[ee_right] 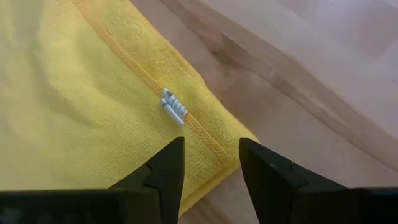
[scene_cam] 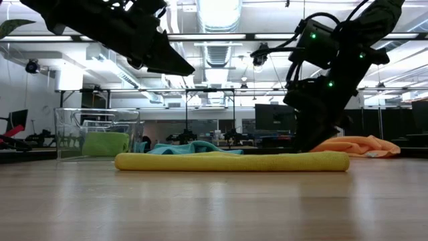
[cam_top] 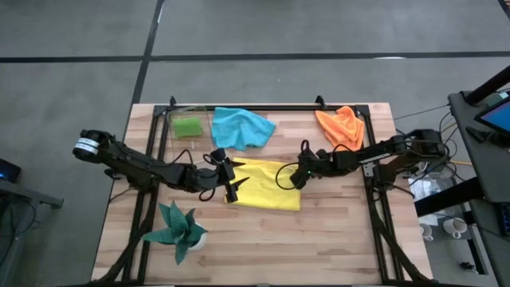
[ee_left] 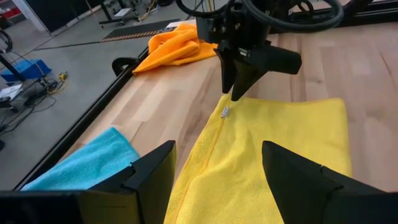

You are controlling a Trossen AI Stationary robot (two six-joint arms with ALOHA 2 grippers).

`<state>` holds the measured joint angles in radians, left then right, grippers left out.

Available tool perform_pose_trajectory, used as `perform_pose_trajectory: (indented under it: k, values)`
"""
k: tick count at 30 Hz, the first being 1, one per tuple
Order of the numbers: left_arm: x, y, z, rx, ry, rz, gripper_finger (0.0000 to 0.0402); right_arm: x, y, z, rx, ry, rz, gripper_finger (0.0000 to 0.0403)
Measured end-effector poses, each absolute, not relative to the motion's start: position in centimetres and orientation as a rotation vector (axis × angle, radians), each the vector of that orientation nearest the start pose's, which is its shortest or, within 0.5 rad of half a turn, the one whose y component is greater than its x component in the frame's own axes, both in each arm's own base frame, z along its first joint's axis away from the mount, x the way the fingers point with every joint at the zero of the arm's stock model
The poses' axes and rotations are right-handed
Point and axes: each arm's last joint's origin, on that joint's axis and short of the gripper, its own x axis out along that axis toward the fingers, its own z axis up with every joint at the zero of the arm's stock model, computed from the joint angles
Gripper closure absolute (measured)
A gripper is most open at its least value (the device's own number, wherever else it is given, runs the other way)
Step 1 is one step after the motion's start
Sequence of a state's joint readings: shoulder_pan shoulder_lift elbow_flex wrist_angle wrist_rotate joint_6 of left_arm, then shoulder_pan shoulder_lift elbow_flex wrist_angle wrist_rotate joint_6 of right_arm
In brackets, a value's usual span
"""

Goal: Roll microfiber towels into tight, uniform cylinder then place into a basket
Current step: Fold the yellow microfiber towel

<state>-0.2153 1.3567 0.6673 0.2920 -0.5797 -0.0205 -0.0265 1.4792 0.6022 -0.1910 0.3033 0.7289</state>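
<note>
Yellow towel (cam_top: 267,194): I see it flat, mid-worktop (cam_top: 335,231)
Left tool (cam_top: 232,179): fingers wide, above the towel's left edge
Right tool (cam_top: 295,175): I have it part-open, empty, over the towel's right corner
Basket (cam_top: 185,123): behind the towel, green towel (cam_top: 188,127) inside

The high view looks straight down on the whole desk (cam_top: 335,231), the yellow towel (cam_top: 267,185) near its middle. The low view sits at desk height, level with that towel (scene_cam: 231,161), facing the room. The left wrist view looks along the towel (ee_left: 273,162) toward the right claw (ee_left: 235,93); the right wrist view hangs close over the towel's corner (ee_right: 81,106).
</note>
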Motion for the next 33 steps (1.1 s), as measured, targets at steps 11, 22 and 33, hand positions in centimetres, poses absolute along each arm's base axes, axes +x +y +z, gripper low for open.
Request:
perform_pose_trajectory:
  k: [11, 22, 33]
  values:
    - [27.27, -4.34, 21.59, 0.136, 0.366, 0.363, 0.0179, 24.49, -1.38, 13.02, 0.531, 0.922, -0.631, 0.0255]
    - [27.25, -4.34, 21.54, 0.137, 0.368, 0.363, 0.0179, 24.40, -1.39, 12.99, 0.539, 0.928, -0.640, 0.0255]
    - [27.25, -4.34, 21.54, 0.138, 0.368, 0.363, 0.0179, 24.43, -1.35, 13.00, 0.552, 0.927, -0.633, 0.0319]
